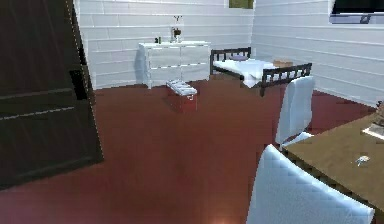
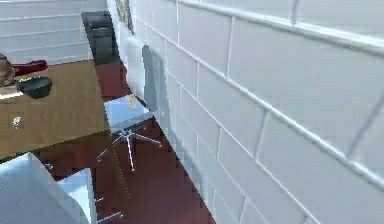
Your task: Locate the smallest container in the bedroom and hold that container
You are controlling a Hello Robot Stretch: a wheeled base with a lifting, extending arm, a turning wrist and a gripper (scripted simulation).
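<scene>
Near: white chair [image 1: 300, 195] and wooden table [image 1: 345, 150] at forward view's right, dark door [image 1: 40, 90] at left. Farther: red box [image 1: 183, 96] on the floor [image 1: 150, 140], then white dresser [image 1: 175, 60] with small items [image 1: 158, 41] on top, bed [image 1: 260, 72] beside it. Step: locating. Smallest container probably the red box or a dresser-top item; can't tell which. Gripper state: can't tell. Next: drive ahead, clear of the table, for a closer look.

the floor [image 1: 180, 160] looks glossy, the table [image 2: 60, 105] matt wood, the wall [image 2: 290, 110] smooth painted block.
</scene>
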